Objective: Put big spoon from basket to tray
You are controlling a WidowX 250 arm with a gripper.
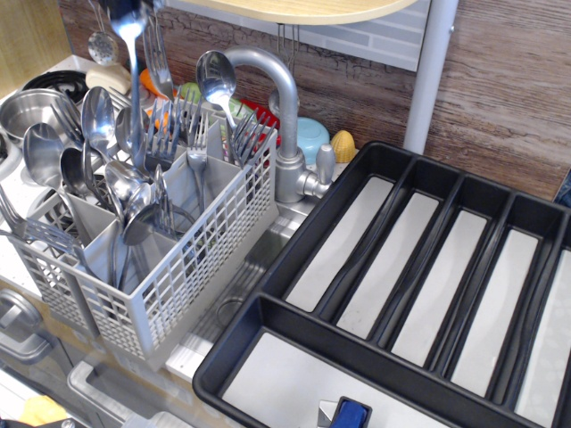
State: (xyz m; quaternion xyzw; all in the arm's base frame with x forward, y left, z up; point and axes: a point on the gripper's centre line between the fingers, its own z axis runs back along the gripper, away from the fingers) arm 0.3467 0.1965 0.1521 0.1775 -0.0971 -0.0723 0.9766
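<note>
The big spoon (136,85) hangs upright at the top left, bowl up and blurred. Its slim handle still reaches down among the cutlery in the grey basket (196,259). Only a dark sliver of my gripper (132,5) shows at the top edge, where it holds the spoon by the bowl end. The rest of the gripper is out of view. Another large spoon (216,76) stands in the basket's back compartment. The black tray (308,245) lies at the right, and its long slots hold nothing.
Forks (169,125) and several spoons stand in the basket. A grey faucet (281,98) rises between basket and tray. Steel pots (22,111) sit at the far left. A blue object (350,415) lies in the tray's cross slot at the bottom edge.
</note>
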